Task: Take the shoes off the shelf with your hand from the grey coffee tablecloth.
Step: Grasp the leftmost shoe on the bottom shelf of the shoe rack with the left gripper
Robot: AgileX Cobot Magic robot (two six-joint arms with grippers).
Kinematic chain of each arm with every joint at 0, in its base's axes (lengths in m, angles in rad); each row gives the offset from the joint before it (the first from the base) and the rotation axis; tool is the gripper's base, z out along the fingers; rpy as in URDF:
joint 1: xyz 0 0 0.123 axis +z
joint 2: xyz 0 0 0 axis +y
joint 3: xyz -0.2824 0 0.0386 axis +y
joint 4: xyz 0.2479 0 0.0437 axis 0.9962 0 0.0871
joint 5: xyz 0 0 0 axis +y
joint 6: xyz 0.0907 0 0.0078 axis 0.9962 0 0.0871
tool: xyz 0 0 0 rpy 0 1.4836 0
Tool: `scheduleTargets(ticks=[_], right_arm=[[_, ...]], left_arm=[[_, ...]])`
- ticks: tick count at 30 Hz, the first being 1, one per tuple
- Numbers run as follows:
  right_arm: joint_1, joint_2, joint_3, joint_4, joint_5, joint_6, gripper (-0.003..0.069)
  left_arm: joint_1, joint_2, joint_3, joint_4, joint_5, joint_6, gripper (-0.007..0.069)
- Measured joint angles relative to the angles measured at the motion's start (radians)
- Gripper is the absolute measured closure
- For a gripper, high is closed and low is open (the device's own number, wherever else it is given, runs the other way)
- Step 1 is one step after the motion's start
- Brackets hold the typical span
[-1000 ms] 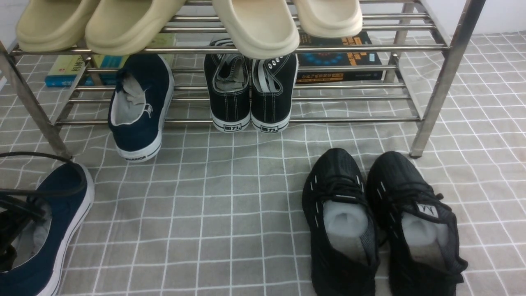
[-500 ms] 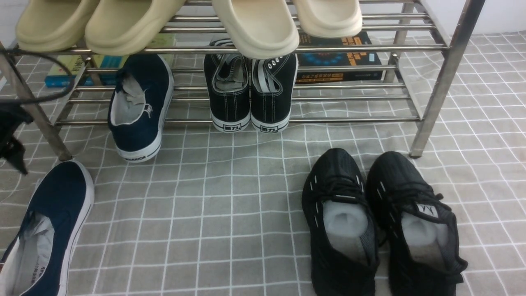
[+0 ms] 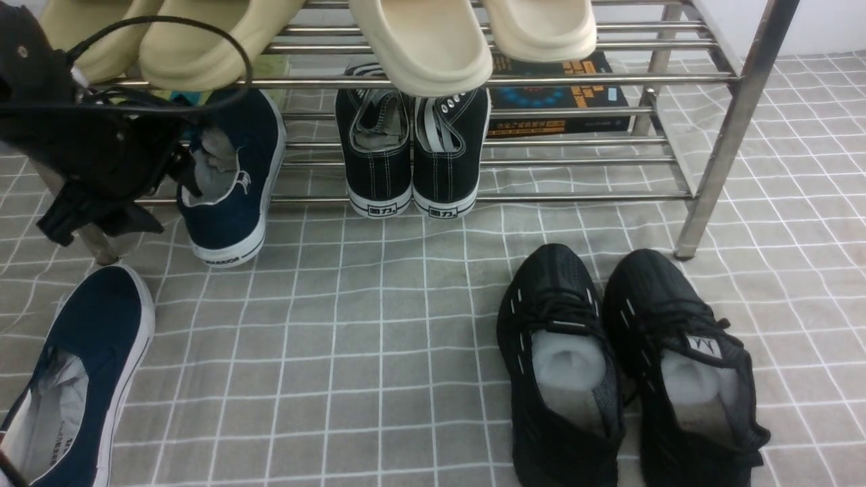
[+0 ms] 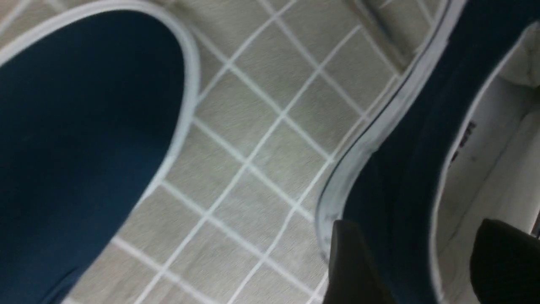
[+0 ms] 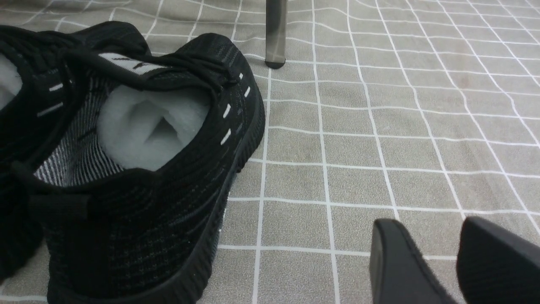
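One navy shoe [image 3: 230, 186] rests on the lower tier of the steel shelf [image 3: 575, 197], its heel hanging over the front bar. Its mate [image 3: 78, 372] lies on the grey coffee tablecloth [image 3: 379, 325] at the near left. My left gripper [image 3: 181, 166], the black hand, is at the shelf shoe's left side. In the left wrist view this gripper [image 4: 430, 257] is open, its fingers [image 4: 358, 266] astride that shoe's side wall [image 4: 405, 181], one outside and one over the grey lining. The mate's toe [image 4: 84, 139] shows beside it. My right gripper [image 5: 434, 257] hovers open over bare cloth.
Black lace-up sneakers [image 3: 413, 155] sit mid-shelf, with beige slippers [image 3: 419, 40] on the top tier. Books [image 3: 555, 95] lie behind the shelf. Two black mesh running shoes [image 3: 561, 365] stand on the cloth at the near right, close to the right gripper, and a shelf leg [image 5: 276, 33] stands beyond them.
My left gripper let go of the navy shoe on the cloth, opened, and moved up and forward to the navy shoe on the shelf.
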Motion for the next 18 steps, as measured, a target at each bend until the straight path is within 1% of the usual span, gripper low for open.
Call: scheduleTargets(ticks=[5,6,7,10,11,12,14,15,18], right_arm=[[0.000,0.000,0.000,0.000,0.000,0.000,0.0420],[0.000,0.000,0.000,0.000,0.000,0.000,0.0420],[0.000,0.000,0.000,0.000,0.000,0.000,0.0420],[0.000,0.000,0.000,0.000,0.000,0.000,0.0420],[0.000,0.000,0.000,0.000,0.000,0.000,0.0420],[0.000,0.000,0.000,0.000,0.000,0.000,0.0420],[0.000,0.000,0.000,0.000,0.000,0.000,0.0420],[0.000,0.000,0.000,0.000,0.000,0.000,0.0420],[0.000,0.000,0.000,0.000,0.000,0.000,0.0420]], left_arm=[[-0.008,0.066,-0.007,-0.011,-0.047,-0.007,0.0228],[-0.008,0.084,-0.007,-0.010,-0.051,-0.007,0.0250],[-0.008,0.085,-0.007,-0.010,-0.051,-0.008,0.0253],[-0.008,0.091,-0.007,-0.001,-0.037,-0.008,0.0377],[-0.008,0.091,-0.007,0.001,-0.035,-0.009,0.0386],[-0.008,0.091,-0.007,0.011,-0.020,-0.010,0.0470],[-0.008,0.091,-0.007,0.020,0.012,-0.010,0.0553],[-0.008,0.085,-0.007,0.027,0.029,-0.010,0.0577],[-0.008,0.050,-0.007,0.075,0.104,-0.010,0.0592]])
